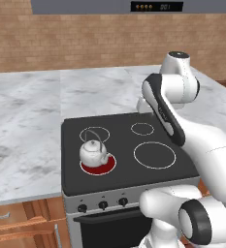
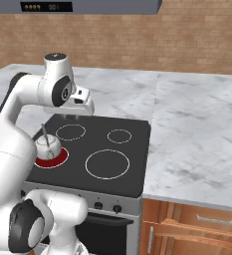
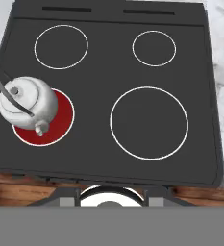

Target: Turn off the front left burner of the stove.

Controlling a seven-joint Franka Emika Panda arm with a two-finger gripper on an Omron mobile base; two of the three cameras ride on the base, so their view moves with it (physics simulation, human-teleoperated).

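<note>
The tool [image 2: 82,105] sits at the upper left of the right base view, hanging above the rear edge of the stove [image 2: 132,149]; whether its fingers are spread or pressed together cannot be told from any view, and it carries nothing that can be seen. In the hand view the camera looks straight down on the cooktop, well clear of it. The front left burner [image 3: 60,122] lies at the middle left of that view, its centre glowing solid red, so it is judged to be on. A white kettle [image 3: 26,102] with a dark handle stands on the burner, shifted toward its outer left side, so the red disc shows mainly to the right and below. In the left base view the same burner [image 1: 104,167] appears at centre left with the kettle [image 1: 93,152] on it. The control knobs [image 1: 103,205] line the grey front panel at the lower middle of that view, below the glass and well apart from the tool. Hazards from here, as judgement: the tool must descend past the front edge to reach the panel, and a path over the left side could strike the kettle handle and tip it. Choosing the wrong knob would leave the burner lit; which knob serves it cannot be read.
</note>
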